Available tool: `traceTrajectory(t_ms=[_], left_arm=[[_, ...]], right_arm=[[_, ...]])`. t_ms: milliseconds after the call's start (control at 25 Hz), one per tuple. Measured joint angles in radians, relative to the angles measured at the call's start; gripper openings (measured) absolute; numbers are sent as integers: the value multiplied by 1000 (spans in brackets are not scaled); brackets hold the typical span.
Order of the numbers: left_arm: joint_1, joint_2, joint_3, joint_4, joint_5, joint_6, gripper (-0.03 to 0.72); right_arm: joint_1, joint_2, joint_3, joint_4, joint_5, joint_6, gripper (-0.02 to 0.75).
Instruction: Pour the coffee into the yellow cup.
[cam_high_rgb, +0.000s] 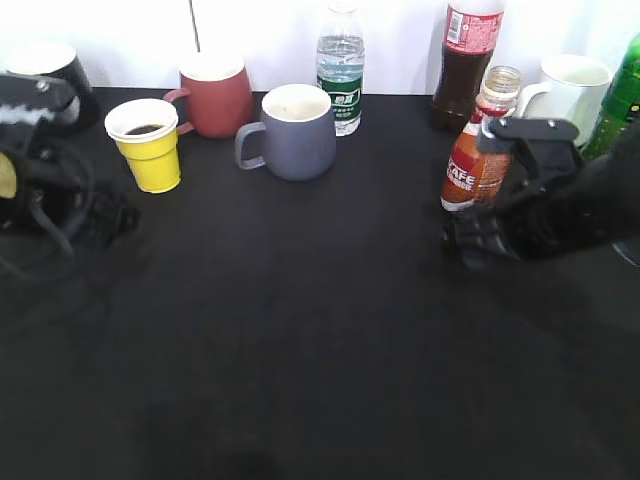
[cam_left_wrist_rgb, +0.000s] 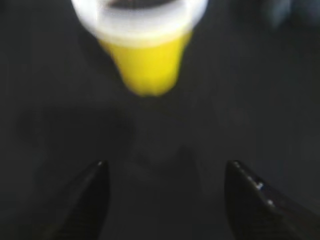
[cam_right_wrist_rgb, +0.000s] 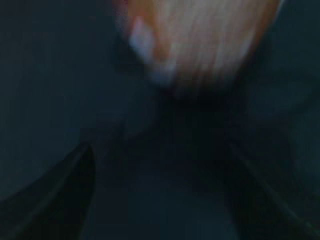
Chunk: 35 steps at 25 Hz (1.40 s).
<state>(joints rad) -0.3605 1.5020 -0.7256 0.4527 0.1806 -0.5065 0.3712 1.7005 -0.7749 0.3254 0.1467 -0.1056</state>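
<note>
The coffee bottle (cam_high_rgb: 478, 150) stands upright at the right of the black table, cap off, orange-red label facing me. It fills the top of the right wrist view (cam_right_wrist_rgb: 200, 40), blurred. The yellow cup (cam_high_rgb: 148, 145) stands at the far left with dark liquid inside; it also shows at the top of the left wrist view (cam_left_wrist_rgb: 145, 50). My left gripper (cam_left_wrist_rgb: 165, 195) is open and empty, a little in front of the cup; in the exterior view (cam_high_rgb: 100, 215) it sits just left of and nearer than the cup. My right gripper (cam_right_wrist_rgb: 160, 190) is open and empty, just in front of the bottle, by its base in the exterior view (cam_high_rgb: 480, 235).
A red mug (cam_high_rgb: 215, 95), a grey mug (cam_high_rgb: 293, 130) and a water bottle (cam_high_rgb: 341, 65) stand at the back. A tall cola bottle (cam_high_rgb: 466, 60), a white mug (cam_high_rgb: 570, 85) and a green bottle (cam_high_rgb: 620, 95) crowd behind the coffee. A black mug (cam_high_rgb: 50, 65) stands far left.
</note>
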Motion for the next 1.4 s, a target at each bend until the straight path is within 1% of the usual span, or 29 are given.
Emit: traceTrajectory(t_ms=[40,120,160,200,240,280,320,480,600,760,880,1000,1040,1160,1240,1320,1400], left_arm=[[-17,-39,0,-46,79,0,490],[-34,-146,0,-89,240,10,465],[-36,-208,-2,-147,315,66,461],[-36,-275,-6,-236,378,165,460],[-36,-335,-10,-350,431,264,460],[-36,-396,-10,-426,481,345,459],[-36,-474,-10,-453,524,376,459],[-36,-805,-10,-453,672,417,459],[-36,-998,-1,-453,787,441,457],[-36,-1244,107,-446,920,442,455],[-36,-1400,168,-445,943,444,451],[-36,-1459,193,-445,907,462,450],[-36,-1460,199,-445,895,468,447],[-37,-1460,199,-445,893,476,418],[-37,-1460,199,-445,890,479,417],[-37,-1460,199,-445,888,479,417],[-37,-1460,199,-444,888,479,414]], right_arm=[[0,-28,1,2,89,1,599],[0,-101,3,3,218,4,598],[0,-144,3,3,265,4,598],[0,-187,3,3,309,4,598],[0,-236,3,3,351,4,598],[0,-282,3,3,397,5,596],[0,-336,3,3,449,5,594],[0,-540,3,-33,616,5,592],[0,-672,3,-38,745,5,591],[0,-825,5,-39,874,5,591],[0,-968,56,-56,892,7,591],[0,-1118,142,-89,893,12,591],[0,-1169,169,-117,893,35,591],[0,-1308,239,-278,910,193,591],[0,-1408,270,-361,911,281,591],[0,-1467,271,-379,911,298,591],[0,-1476,271,-380,911,302,591]])
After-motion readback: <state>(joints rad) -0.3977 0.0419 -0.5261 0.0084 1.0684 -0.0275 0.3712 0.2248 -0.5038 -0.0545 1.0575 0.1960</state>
